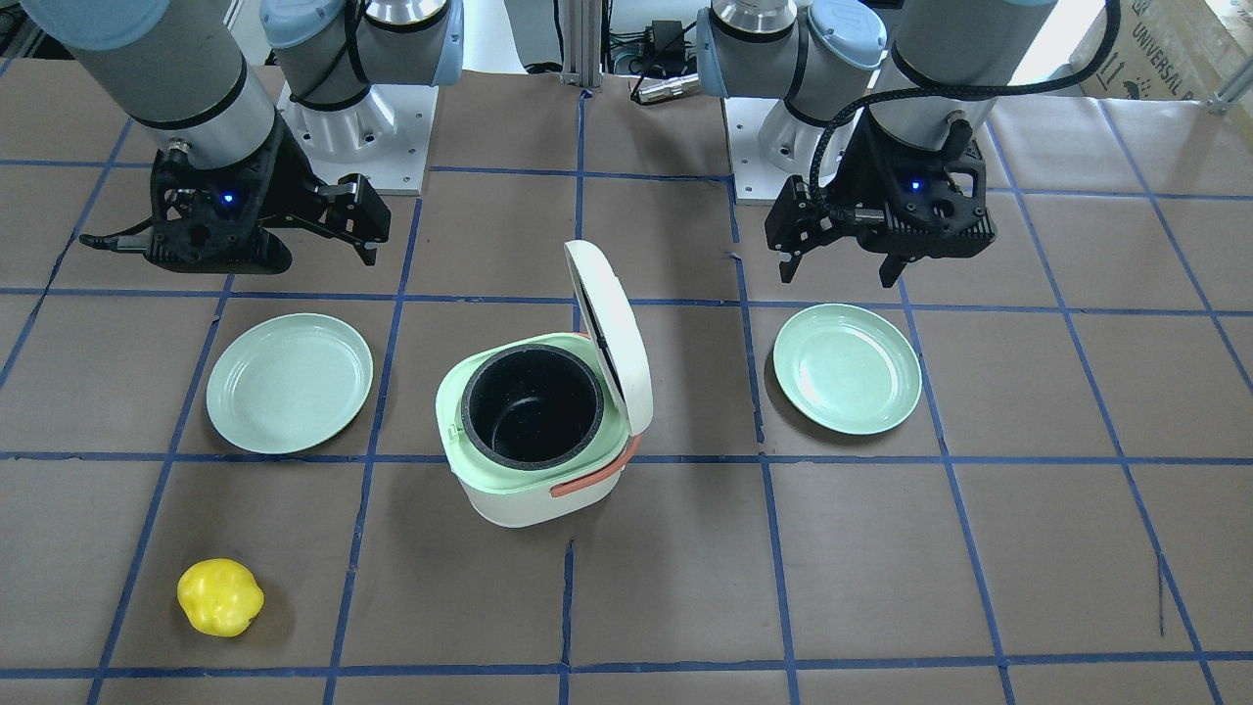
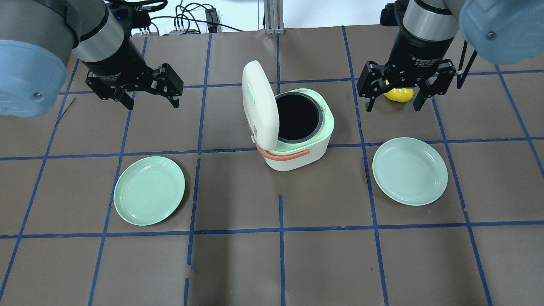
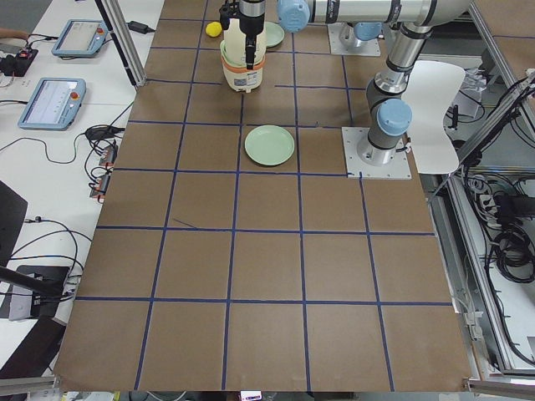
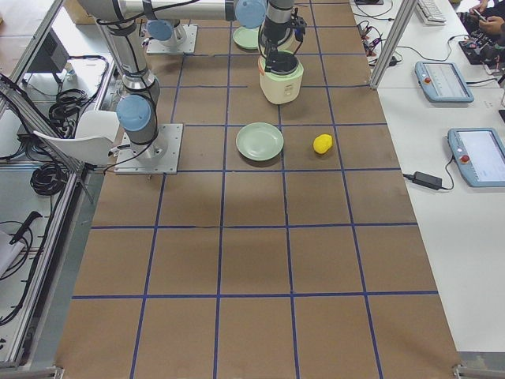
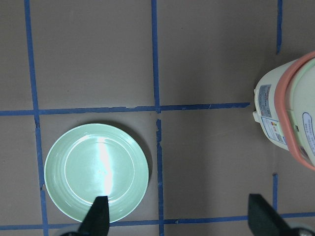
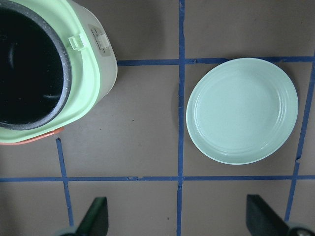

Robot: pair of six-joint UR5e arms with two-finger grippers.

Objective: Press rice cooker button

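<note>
brown gridded surface (image 2: 280, 263): carries every item. rice cooker (image 2: 297, 157): at centre, between the arms, lid (image 2: 259, 104) upright and open, black pot empty. left plate (image 2: 148, 190), right plate (image 2: 409, 171): one on each side of the cooker. left end effector (image 2: 151, 101), right end effector (image 2: 394, 107): fingers apart, holding nothing, well clear of the cooker. yellow toy (image 1: 219, 597): on the right arm's side. assessment: no contact. given the open lid, the press is either complete or not begun. any further press likely calls for the right arm on the rim tab (image 6: 75, 42).

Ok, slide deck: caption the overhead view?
White rice cooker, lid up, between two mint green plates; left hand and right hand hover open.
</note>
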